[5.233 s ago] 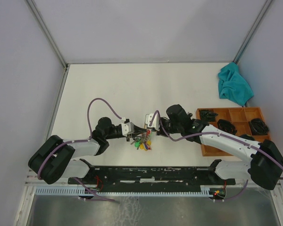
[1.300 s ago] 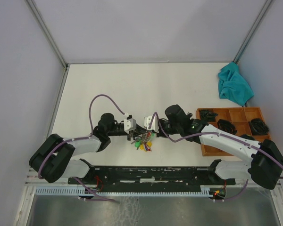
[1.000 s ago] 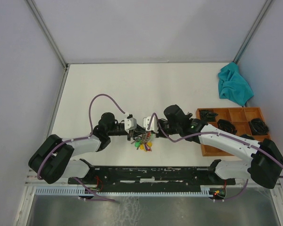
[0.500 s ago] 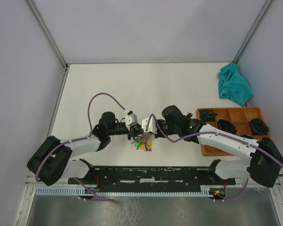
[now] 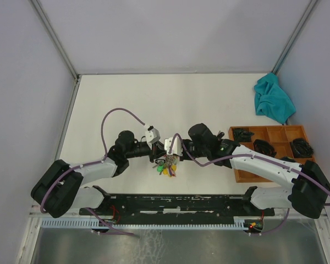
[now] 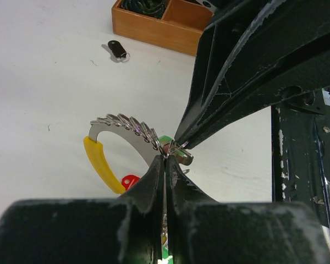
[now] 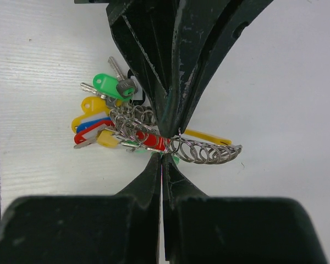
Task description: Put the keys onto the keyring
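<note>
Now the arms are drawn closer at frame centre: left gripper (image 6: pixel 165 165) and right gripper (image 7: pixel 161 165) are pinched shut, tip-to-tip, on the keyring (image 6: pixel 129 135); threading is judged underway.

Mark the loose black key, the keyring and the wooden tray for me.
loose black key (image 6: pixel 117 49): left wrist view, on its dark head.
keyring (image 6: pixel 126 138): left wrist view, on the silvery band under the small rings.
wooden tray (image 6: pixel 154 36): left wrist view, on the outer wall facing the camera.

Bright even light, soft shadows, overhead view sharp, left pincer (image 6: pixel 165 158) base blurred
</note>
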`<action>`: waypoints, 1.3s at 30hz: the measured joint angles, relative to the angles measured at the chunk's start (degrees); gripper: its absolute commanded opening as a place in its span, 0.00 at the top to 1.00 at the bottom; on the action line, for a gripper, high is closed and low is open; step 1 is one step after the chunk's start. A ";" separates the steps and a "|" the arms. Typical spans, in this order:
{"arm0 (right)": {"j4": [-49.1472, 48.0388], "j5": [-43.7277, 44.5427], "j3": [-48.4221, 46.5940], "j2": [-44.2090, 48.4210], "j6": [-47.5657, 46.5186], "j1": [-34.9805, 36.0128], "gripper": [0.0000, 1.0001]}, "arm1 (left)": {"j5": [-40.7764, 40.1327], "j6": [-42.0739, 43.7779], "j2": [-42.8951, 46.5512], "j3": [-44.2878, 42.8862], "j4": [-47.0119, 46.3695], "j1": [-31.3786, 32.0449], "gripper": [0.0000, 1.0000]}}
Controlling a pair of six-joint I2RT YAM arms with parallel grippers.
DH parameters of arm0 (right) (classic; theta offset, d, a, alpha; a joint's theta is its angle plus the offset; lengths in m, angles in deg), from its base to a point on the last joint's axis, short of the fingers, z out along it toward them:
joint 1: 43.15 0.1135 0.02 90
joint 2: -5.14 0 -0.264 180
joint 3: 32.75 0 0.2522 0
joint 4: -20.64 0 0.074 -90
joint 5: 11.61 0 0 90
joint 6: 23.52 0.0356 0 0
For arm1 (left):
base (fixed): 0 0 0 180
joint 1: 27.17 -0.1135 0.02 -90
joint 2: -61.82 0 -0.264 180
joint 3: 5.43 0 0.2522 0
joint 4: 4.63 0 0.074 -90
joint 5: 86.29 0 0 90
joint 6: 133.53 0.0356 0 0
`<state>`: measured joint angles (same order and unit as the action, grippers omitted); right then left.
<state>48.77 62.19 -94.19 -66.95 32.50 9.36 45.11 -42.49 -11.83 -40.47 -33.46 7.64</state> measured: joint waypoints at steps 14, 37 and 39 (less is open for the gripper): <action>-6.43 1.49 2.29 0.04 1.22 0.33 0.99 | -6.38 -9.16 1.53 3.98 -10.49 0.02 0.97; 7.48 1.99 -5.07 0.63 -2.97 0.57 0.99 | -9.29 -11.87 4.28 8.61 -18.01 -0.13 0.61; 9.38 1.81 -6.67 0.33 -3.80 0.57 0.99 | -7.72 -9.81 4.31 7.82 -15.89 -0.13 0.61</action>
<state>58.14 64.00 -100.86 -66.62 28.70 9.93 37.40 -52.31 -7.52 -32.64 -49.35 7.51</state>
